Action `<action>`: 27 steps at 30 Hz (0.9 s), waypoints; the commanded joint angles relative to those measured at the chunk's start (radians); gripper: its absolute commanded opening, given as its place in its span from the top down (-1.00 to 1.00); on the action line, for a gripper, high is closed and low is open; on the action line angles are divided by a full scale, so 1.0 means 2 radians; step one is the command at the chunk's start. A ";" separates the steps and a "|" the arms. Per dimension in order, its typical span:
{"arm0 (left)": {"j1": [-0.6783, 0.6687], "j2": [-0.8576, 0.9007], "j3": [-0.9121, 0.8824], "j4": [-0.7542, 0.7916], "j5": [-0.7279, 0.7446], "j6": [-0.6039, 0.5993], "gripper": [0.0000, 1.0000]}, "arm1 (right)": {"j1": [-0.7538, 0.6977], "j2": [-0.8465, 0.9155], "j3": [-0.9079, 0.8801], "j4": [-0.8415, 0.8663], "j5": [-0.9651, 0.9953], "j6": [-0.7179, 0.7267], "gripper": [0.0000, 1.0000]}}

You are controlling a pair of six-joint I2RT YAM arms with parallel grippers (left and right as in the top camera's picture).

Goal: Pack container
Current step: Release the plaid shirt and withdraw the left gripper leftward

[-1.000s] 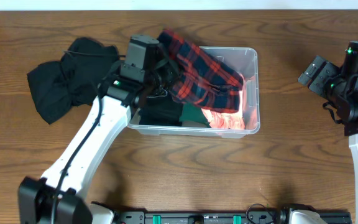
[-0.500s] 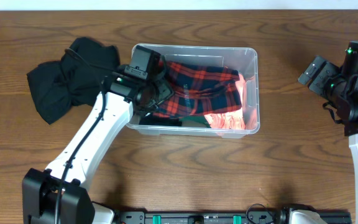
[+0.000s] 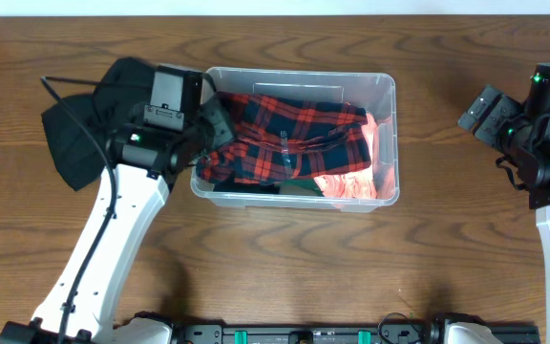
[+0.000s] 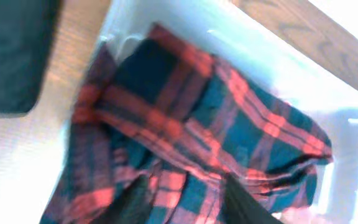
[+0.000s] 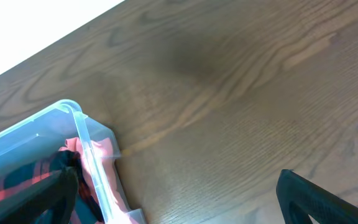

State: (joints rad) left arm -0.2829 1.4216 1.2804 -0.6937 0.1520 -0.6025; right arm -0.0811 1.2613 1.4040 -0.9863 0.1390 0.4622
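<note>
The clear plastic container (image 3: 391, 88) stands mid-table. A red and dark plaid garment (image 3: 294, 129) lies spread inside it, one end draped over the left rim. My left gripper (image 3: 214, 134) hovers at that left rim. In the left wrist view its fingers (image 4: 185, 200) are spread apart just above the plaid cloth (image 4: 185, 118). My right gripper (image 3: 482, 110) is open and empty over bare table to the right of the container. The container's corner (image 5: 81, 130) shows in the right wrist view between the spread fingers (image 5: 176, 182).
A black garment (image 3: 79, 143) lies crumpled on the table left of the container, and shows in the left wrist view (image 4: 11, 56). A pink-orange cloth (image 3: 351, 183) and a dark green cloth (image 3: 299, 187) lie under the plaid inside the container.
My left gripper moved left from over the container to its left rim. The plaid garment dropped from a raised bunch to lie spread in the container. The right arm has not moved.
</note>
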 commanded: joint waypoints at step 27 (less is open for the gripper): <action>-0.027 0.059 0.125 -0.061 -0.047 0.068 -0.22 | -0.003 -0.001 0.004 -0.001 0.005 -0.002 -0.98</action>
State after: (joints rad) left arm -0.3599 1.6688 1.4494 -0.8085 0.0692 -0.4862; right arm -0.0811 1.2613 1.4040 -0.9863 0.1394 0.4622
